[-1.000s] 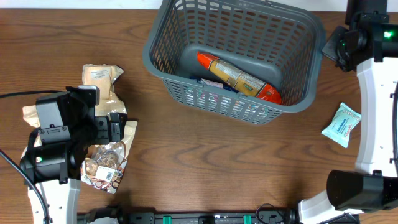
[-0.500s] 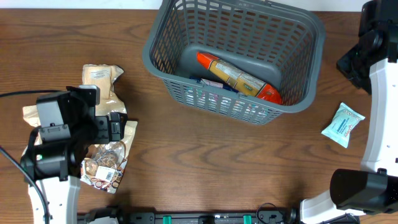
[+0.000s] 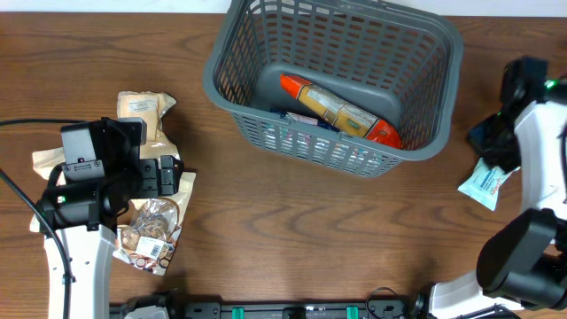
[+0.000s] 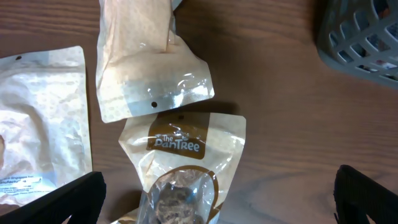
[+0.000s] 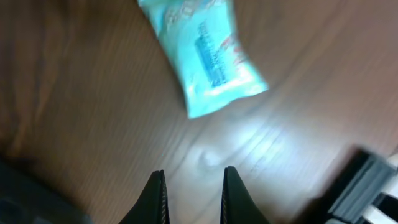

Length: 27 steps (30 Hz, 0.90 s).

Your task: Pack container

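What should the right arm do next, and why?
Probably ease the right end effector forward and down over the light-blue packet: it lies on the table, outside the basket, just ahead of the open, empty fingers.

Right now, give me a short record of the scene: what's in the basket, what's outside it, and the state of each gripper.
container: dark grey basket at the far middle of the table
inside container: orange and yellow packet lying on the bottom
outside, left: three tan pouches clustered on the table
outside, right: light blue packet on the table
left gripper: open, empty, above the tan pouches
right gripper: fingers slightly apart, empty, just short of the light blue packet
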Each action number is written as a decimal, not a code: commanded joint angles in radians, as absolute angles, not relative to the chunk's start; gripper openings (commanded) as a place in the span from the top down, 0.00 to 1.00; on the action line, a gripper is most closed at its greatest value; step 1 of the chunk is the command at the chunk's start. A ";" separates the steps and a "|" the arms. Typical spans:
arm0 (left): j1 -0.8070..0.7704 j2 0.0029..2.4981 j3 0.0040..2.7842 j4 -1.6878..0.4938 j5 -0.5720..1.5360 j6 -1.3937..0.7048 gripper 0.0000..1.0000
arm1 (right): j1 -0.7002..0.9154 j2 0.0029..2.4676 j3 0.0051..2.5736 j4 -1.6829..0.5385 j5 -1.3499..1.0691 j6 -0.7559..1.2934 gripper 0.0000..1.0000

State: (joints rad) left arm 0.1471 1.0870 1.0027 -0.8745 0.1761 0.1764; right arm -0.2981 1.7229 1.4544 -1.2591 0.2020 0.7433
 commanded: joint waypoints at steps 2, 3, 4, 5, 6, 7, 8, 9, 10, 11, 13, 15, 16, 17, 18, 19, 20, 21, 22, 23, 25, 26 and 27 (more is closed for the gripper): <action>0.151 1.086 1.006 -0.872 0.174 0.163 0.01 | -0.298 1.707 1.307 -1.145 -0.014 0.666 0.99; 0.151 1.086 1.006 -0.872 0.174 0.163 0.01 | -0.297 1.708 1.277 -1.113 -0.041 0.652 0.99; 0.151 1.086 1.006 -0.872 0.174 0.163 0.01 | -0.297 1.708 1.252 -1.088 -0.060 0.645 0.99; 0.151 1.086 1.006 -0.872 0.174 0.163 0.01 | -0.297 1.708 1.232 -1.073 -0.068 0.645 0.99; 0.151 1.086 1.006 -0.872 0.174 0.163 0.01 | -0.297 1.707 1.212 -1.056 -0.080 0.637 0.99; 0.151 1.086 1.006 -0.872 0.174 0.163 0.01 | -0.297 1.707 1.197 -1.043 -0.091 0.631 0.99; 0.151 1.086 1.006 -0.872 0.174 0.163 0.01 | -0.298 1.708 1.181 -1.031 -0.105 0.630 0.99; 0.151 1.086 1.006 -0.872 0.174 0.163 0.01 | -0.298 1.708 1.168 -1.018 -0.125 0.630 0.99; 0.151 1.086 1.006 -0.873 0.174 0.163 0.01 | -0.297 1.708 1.156 -1.002 -0.146 0.630 0.99; 0.151 1.086 1.006 -0.873 0.174 0.163 0.01 | -0.298 1.708 1.143 -0.983 -0.176 0.630 0.99; 0.151 1.086 1.006 -0.873 0.174 0.163 0.01 | -0.297 1.708 1.121 -0.945 -0.235 0.631 0.99; 0.151 1.086 1.006 -0.872 0.174 0.163 0.01 | -0.298 1.708 1.106 -0.920 -0.273 0.641 0.99; 0.151 1.086 1.006 -0.872 0.174 0.163 0.01 | -0.297 1.708 1.101 -0.912 -0.283 0.652 0.99; 0.151 1.086 1.006 -0.872 0.174 0.163 0.01 | -0.297 1.708 1.099 -0.907 -0.290 0.659 0.99; 0.151 1.086 1.006 -0.872 0.174 0.163 0.01 | -0.297 1.708 1.098 -0.901 -0.290 0.670 0.99; 0.151 1.086 1.006 -0.873 0.174 0.163 0.01 | -0.297 1.707 1.098 -0.895 -0.299 0.682 0.99; 0.151 1.086 1.006 -0.873 0.174 0.163 0.01 | -0.297 1.708 1.098 -0.886 -0.311 0.690 0.99; 0.151 1.086 1.006 -0.873 0.174 0.163 0.01 | -0.297 1.707 1.098 -0.874 -0.327 0.701 0.99; 0.151 1.086 1.006 -0.872 0.174 0.163 0.01 | -0.297 1.708 1.098 -0.861 -0.335 0.722 0.99; 0.151 1.086 1.006 -0.873 0.174 0.163 0.01 | -0.296 1.708 1.098 -0.855 -0.335 0.738 0.99; 0.151 1.086 1.006 -0.873 0.174 0.163 0.01 | -0.295 1.708 1.098 -0.842 -0.334 0.776 0.99; 0.151 1.086 1.006 -0.873 0.174 0.163 0.01 | -0.296 1.708 1.098 -0.836 -0.333 0.794 0.99; 0.151 1.086 1.006 -0.873 0.174 0.163 0.01 | -0.296 1.708 1.098 -0.830 -0.332 0.810 0.99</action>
State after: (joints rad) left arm 0.1471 1.0866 1.0027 -0.8711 0.1761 0.1764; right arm -0.2977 1.7229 1.1038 -0.8394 -0.3080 0.7311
